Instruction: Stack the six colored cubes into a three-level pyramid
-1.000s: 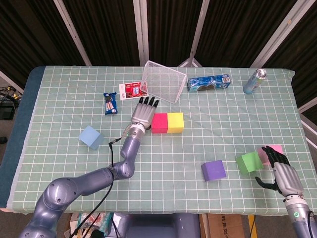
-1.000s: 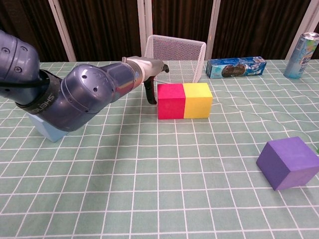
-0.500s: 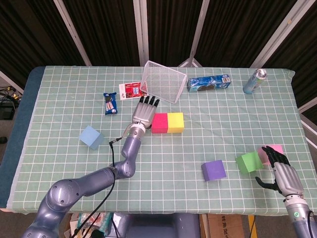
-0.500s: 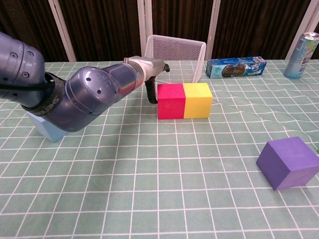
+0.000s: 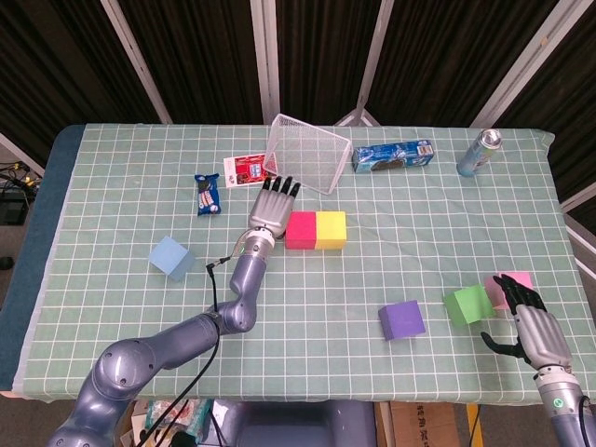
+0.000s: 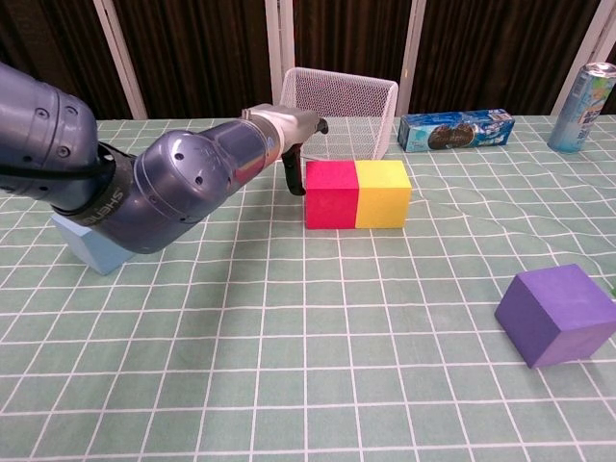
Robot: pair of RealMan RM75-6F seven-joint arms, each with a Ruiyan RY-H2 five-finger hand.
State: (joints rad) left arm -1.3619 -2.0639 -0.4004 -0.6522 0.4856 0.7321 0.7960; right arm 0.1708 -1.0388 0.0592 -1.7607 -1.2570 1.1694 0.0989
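Note:
A red cube point(image 5: 300, 230) point(image 6: 330, 194) and a yellow cube point(image 5: 331, 229) point(image 6: 383, 193) stand side by side, touching, at the table's middle. My left hand point(image 5: 271, 208) point(image 6: 293, 135) lies flat and open just left of the red cube, fingers pointing away; contact is unclear. A light blue cube point(image 5: 170, 257) point(image 6: 87, 246) sits far left. The purple cube point(image 5: 401, 319) point(image 6: 560, 314) rests front right, with the green cube point(image 5: 467, 304) and pink cube point(image 5: 513, 287) beyond it. My right hand point(image 5: 529, 322) hovers open beside the pink cube, holding nothing.
A tipped wire basket point(image 5: 307, 153) point(image 6: 339, 98) lies behind the cubes. A blue snack box point(image 5: 393, 155) point(image 6: 454, 130) and a can point(image 5: 479, 153) point(image 6: 582, 94) stand at the back right. Two small packets point(image 5: 209, 194) point(image 5: 245, 169) lie at the back left.
My left hand has edged slightly farther from me alongside the red cube. The red and yellow cubes have shifted very slightly right and away; the other cubes and right hand have not moved.

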